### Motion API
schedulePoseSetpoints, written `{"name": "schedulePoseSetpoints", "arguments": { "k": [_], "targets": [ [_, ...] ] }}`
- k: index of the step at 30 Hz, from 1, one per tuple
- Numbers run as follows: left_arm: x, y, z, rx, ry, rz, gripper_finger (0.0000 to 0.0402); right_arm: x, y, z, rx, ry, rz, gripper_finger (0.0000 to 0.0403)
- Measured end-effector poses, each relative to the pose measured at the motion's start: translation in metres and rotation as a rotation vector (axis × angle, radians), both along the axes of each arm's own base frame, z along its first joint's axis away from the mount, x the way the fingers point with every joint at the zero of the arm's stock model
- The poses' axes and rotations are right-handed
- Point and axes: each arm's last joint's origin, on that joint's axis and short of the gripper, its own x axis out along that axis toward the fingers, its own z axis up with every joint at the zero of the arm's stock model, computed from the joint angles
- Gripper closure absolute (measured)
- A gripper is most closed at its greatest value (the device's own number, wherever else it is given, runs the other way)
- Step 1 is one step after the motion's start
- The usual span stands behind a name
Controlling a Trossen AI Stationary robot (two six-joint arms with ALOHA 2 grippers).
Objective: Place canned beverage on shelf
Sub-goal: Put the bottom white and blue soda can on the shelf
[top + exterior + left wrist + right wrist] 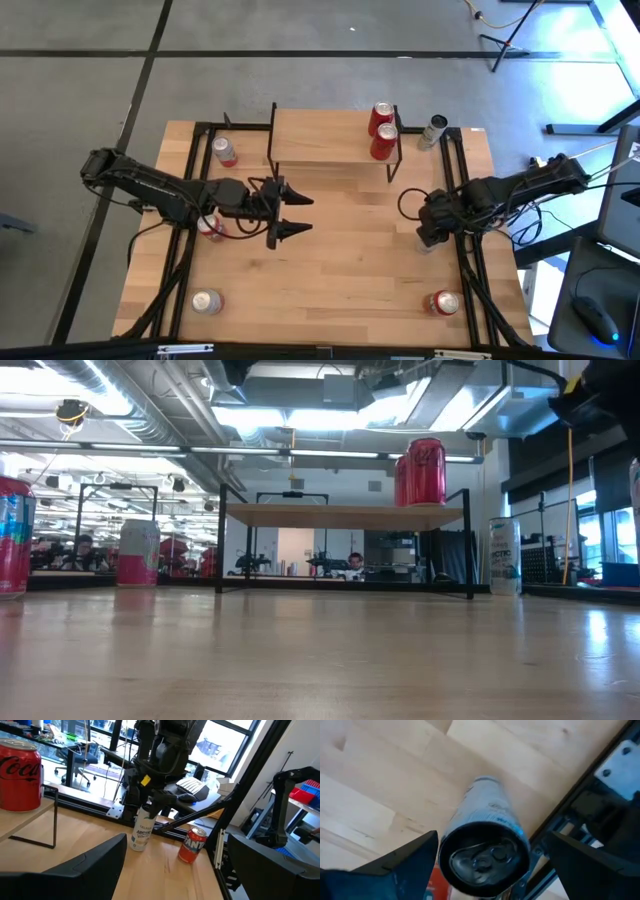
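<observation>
Slim white can upright at the table's right edge, directly beneath the right gripper, fingers spread either side, not touching. Rigid, smooth, probably slippery (dents easily); best clasped mid-wall. Shelf well apart. Left gripper open, idle.

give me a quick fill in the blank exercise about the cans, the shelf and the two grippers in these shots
1. The number of red cans standing on the shelf is ____.
2. The right gripper hangs with open fingers directly above a slim ____ can.
3. The left gripper is open and holds ____.
4. The orange can stands on the ____, not on the shelf.

Missing words: two; white; nothing; table
</observation>
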Motion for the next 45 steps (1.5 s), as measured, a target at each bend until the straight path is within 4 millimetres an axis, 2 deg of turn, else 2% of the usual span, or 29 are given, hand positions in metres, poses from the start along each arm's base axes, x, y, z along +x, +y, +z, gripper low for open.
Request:
{"name": "schedulePoseSetpoints", "arguments": {
  "k": [8, 10, 16, 21, 26, 30, 33, 41, 45],
  "targets": [
    [0.001, 0.004, 0.001, -0.001, -0.008, 0.016, 0.0062, 0.003, 0.002, -0.015, 0.019, 0.045, 0.033, 0.0054],
    [0.001, 0.004, 0.001, -0.011, -0.014, 0.016, 0.0063, 0.004, 0.002, -0.016, 0.012, 0.036, 0.039, 0.0076],
    [0.0, 0.002, 0.001, -0.032, -0.008, 0.024, 0.0062, 0.005, 0.002, -0.015, -0.01, 0.013, 0.146, 0.0175],
    [0.0, 0.003, 0.0, -0.058, -0.001, 0.038, 0.0063, 0.007, 0.002, -0.013, -0.024, -0.014, 0.266, 0.0175],
    [-0.001, -0.003, -0.002, -0.099, 0.027, -0.067, 0.0062, 0.018, 0.003, 0.006, -0.084, -0.176, 0.432, 0.0175],
    [-0.003, -0.006, -0.01, -0.186, 0.132, -0.17, 0.0063, 0.04, 0.011, 0.024, -0.086, -0.382, 0.596, 0.0175],
    [-0.008, -0.007, -0.009, -0.2, 0.165, -0.269, 0.0062, 0.055, 0.015, 0.03, -0.138, -0.432, 0.681, 0.0175],
    [-0.021, 0.008, -0.007, -0.196, 0.234, -0.223, 0.0063, 0.107, 0.029, 0.029, -0.235, -0.389, 0.936, 0.0175],
    [-0.019, 0.016, -0.009, -0.138, 0.233, -0.133, 0.0062, 0.132, 0.03, 0.021, -0.183, -0.36, 1.056, 0.0175]
  ]
}}
